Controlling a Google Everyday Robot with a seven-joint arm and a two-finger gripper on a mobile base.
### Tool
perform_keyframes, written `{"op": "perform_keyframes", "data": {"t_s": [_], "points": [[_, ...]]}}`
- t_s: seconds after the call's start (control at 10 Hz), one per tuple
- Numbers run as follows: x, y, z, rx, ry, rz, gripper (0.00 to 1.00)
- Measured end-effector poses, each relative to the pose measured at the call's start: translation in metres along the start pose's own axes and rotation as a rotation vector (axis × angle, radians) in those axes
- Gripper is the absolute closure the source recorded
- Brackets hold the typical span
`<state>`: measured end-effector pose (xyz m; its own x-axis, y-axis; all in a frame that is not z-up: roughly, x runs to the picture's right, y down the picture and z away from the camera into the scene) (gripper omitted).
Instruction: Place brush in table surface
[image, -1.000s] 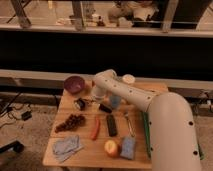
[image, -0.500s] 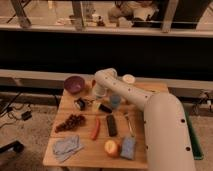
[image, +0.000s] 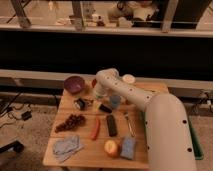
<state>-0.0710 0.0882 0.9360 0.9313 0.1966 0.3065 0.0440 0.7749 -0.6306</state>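
Hardly anything has shifted: the claw (image: 101, 101), grip impossible to tell, hangs over the handle of the brush (image: 80, 104), which lies flat at ten o'clock on the table (image: 90, 151), seemingly delivered.

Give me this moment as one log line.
gripper: low over table, at brush handle | brush: left-centre, near bowl | contact: unclear

The table surface (image: 87, 156) is carrying a purple bowl (image: 74, 84) at eleven o'clock, grapes (image: 70, 122) at nine, a blue cloth (image: 66, 146) at seven, and the brush (image: 82, 104) is lying at ten, the gripper (image: 100, 99) hanging by its handle.
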Motion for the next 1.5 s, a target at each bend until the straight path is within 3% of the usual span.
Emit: {"op": "perform_keyframes", "data": {"t_s": [0.4,0.6,0.9,1.2,1.5], "points": [[-0.005,0.002,0.011,-0.016,-0.015,0.000,0.21],[-0.008,0.000,0.011,-0.011,-0.021,-0.003,0.39],[-0.013,-0.005,0.006,0.000,-0.027,-0.011,0.53],[-0.014,-0.006,0.005,0.004,-0.029,-0.014,0.79],[-0.013,-0.005,0.004,0.006,-0.029,-0.014,0.82]]}}
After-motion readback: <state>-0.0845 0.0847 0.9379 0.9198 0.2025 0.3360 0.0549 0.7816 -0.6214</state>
